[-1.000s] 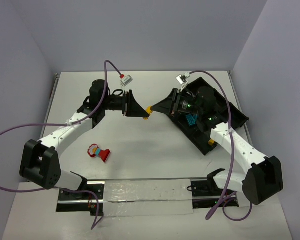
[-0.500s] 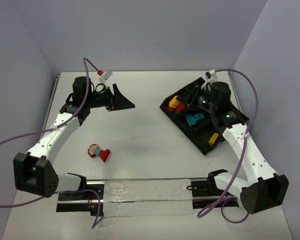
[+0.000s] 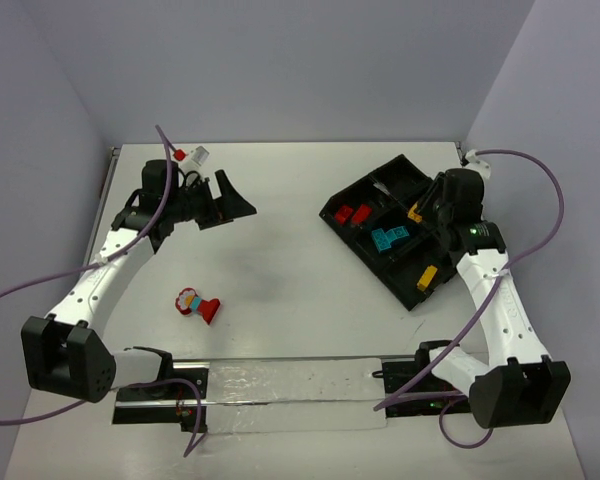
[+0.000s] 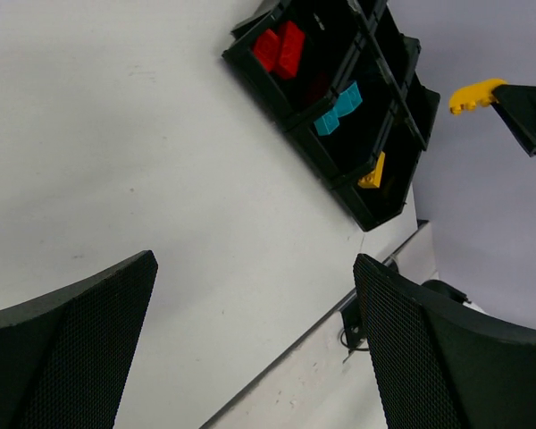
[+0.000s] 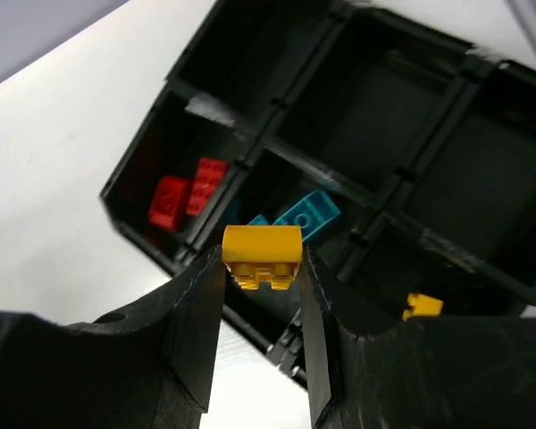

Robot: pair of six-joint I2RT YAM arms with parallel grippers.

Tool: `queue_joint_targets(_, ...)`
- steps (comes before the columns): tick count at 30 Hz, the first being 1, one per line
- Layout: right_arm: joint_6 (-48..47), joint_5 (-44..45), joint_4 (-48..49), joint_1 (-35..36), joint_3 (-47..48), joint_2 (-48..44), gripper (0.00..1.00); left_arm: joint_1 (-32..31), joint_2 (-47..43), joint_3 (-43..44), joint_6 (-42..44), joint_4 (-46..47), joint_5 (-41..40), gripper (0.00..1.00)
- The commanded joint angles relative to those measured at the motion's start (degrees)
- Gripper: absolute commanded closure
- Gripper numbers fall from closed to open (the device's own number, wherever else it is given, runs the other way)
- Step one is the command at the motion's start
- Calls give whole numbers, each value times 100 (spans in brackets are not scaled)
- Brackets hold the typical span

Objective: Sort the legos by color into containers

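Note:
My right gripper is shut on a yellow brick and holds it above the black divided tray. In the top view this gripper hangs over the tray. The tray holds red bricks, cyan bricks and a yellow brick, each colour in its own compartment. A red, yellow and cyan clump lies on the table at the left. My left gripper is open and empty, raised at the back left, far from the clump. In its wrist view the tray shows.
A clear plastic strip runs along the table's near edge between the arm bases. Purple cables loop beside both arms. The tray sits at an angle at the right, with several bare compartments at its far side.
The grippers were together at mid-table with the yellow brick between them. The left arm has drawn back left, open. The right arm has carried the brick right, over the tray.

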Motion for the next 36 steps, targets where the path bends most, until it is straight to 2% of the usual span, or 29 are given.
queue_joint_targets(1,-219,490,-2,-158,-146,-87,100,16,-229,-11,33,-170,-386,1)
queue_joint_targets(9,-137,596,-373,-185,-855,-820,100,16,-290,19,23,-389,-878,1)
queue_joint_targets(16,448,659,-599,-185,-1723,-1652,100,16,-361,-64,-88,-683,-2058,1)
queue_joint_targets(24,483,582,-494,-185,-1952,-1455,99,16,-128,-23,-179,-998,-2553,1)
queue_joint_targets(31,487,716,-320,-178,-1983,-1221,84,16,25,-63,-212,-1098,-2750,1)
queue_joint_targets(32,492,719,-298,-176,-1993,-1186,78,16,40,-67,-224,-1127,-2779,1)
queue_joint_targets(36,431,703,-214,-185,-1987,-1101,37,16,86,-39,-283,-1216,-2946,1)
